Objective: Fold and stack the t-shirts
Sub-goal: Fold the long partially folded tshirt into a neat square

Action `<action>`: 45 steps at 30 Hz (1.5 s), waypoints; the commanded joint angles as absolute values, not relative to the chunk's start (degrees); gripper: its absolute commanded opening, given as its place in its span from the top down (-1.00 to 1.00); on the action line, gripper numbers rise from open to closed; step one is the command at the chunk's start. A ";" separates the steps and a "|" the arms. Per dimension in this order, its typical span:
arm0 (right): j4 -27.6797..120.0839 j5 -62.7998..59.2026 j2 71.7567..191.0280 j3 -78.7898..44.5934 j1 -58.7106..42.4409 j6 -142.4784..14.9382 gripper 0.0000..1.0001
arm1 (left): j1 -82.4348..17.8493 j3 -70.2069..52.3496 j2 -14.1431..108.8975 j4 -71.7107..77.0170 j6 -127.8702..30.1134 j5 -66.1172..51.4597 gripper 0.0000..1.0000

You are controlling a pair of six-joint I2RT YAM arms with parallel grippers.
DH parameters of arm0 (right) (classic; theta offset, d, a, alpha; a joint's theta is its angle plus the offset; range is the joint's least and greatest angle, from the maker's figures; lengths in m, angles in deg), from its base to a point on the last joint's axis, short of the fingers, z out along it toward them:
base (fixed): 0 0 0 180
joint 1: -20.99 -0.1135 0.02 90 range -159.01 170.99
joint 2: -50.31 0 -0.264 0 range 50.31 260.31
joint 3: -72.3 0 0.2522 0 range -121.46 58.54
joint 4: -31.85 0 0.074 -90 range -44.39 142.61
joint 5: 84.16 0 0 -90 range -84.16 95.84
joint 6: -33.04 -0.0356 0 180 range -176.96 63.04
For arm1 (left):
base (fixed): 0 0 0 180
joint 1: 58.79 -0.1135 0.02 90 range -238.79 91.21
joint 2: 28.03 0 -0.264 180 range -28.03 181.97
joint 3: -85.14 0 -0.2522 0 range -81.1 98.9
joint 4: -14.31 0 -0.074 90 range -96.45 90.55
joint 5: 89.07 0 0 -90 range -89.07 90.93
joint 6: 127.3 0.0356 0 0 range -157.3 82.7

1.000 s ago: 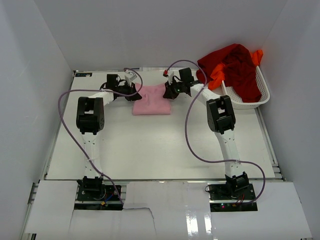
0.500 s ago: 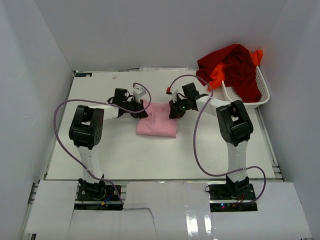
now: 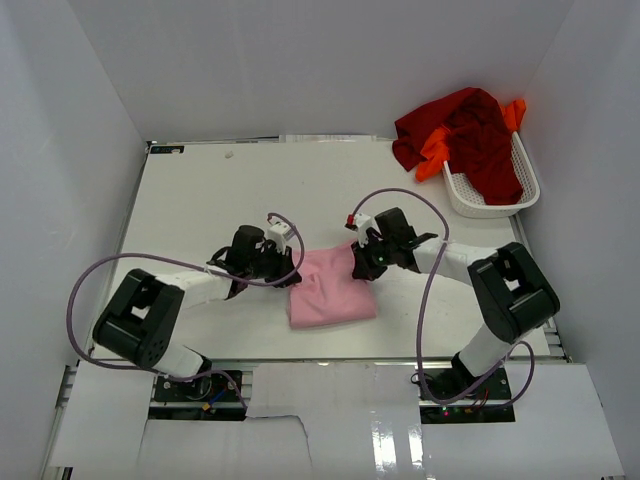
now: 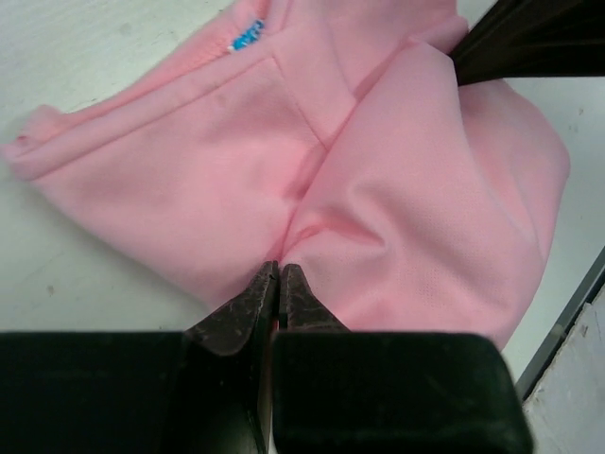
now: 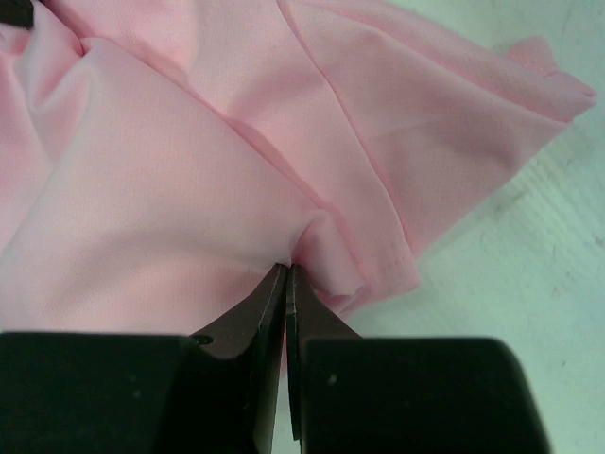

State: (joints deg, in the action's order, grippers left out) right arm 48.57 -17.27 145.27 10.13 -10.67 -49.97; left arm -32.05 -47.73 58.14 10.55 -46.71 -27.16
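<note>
On the white-walled table (image 3: 200, 200), the light pink t-shirt (image 3: 330, 292) is seen well apart from the basket (image 3: 485, 208). It is pinched by the left pincer (image 3: 287, 272) and right pincer (image 3: 362, 266), both closed tightly on it.

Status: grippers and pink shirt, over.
Both shut: left gripper and right gripper pinching pink t-shirt, opposite edges. Shirt folded, on table, near side. Nothing in the way; dark red t-shirt and orange t-shirt draped over basket.

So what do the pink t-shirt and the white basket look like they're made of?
The pink t-shirt looks like soft matte cloth, probably a fine knit: tiny textured weave and soft creases. The basket seems rigid white plastic, with an open mesh wall.
</note>
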 commanded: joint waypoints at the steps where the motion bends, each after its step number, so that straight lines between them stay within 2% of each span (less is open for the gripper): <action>1: 46.31 -14.11 139.79 13.53 -11.09 -53.79 0.85 | -31.99 -49.63 51.27 12.07 -50.57 -22.98 0.94; 8: 50.26 -14.02 132.41 14.41 -11.61 -54.41 0.85 | -31.64 -47.00 45.28 5.21 -50.83 -22.18 0.94; 26: 55.18 -14.72 125.82 11.69 -11.70 -54.32 0.85 | -31.63 -41.20 39.47 -3.49 -49.78 -21.75 0.94; 36: 57.12 -13.23 125.37 8.53 -11.70 -53.79 0.85 | -31.63 -38.73 41.58 -3.32 -49.78 -22.88 0.95; 45: 56.41 -14.37 125.64 10.37 -11.70 -54.32 0.85 | -31.63 -40.67 41.85 -1.47 -50.39 -23.24 0.95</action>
